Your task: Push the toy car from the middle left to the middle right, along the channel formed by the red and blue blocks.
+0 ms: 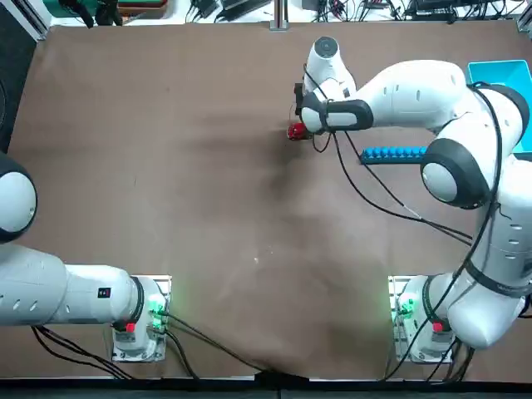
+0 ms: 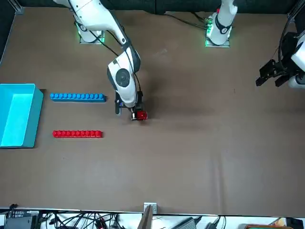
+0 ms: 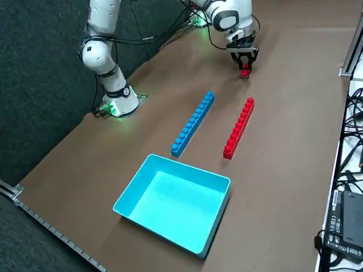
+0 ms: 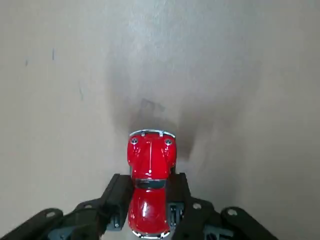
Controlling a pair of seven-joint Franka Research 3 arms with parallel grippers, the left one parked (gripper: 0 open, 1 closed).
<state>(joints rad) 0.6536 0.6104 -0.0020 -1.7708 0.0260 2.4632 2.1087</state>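
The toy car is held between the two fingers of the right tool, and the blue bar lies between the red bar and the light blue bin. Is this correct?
Not quite: the blue bar does not lie between the red bar and the bin; the front view shows both bars beside the bin. The toy car is indeed between the right tool's fingers.

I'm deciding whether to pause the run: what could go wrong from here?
The right end effector grips the toy car off to one side of the blue bar and red bar. Entering off-line, it might nudge a bar; its fingers may also clip the studs.
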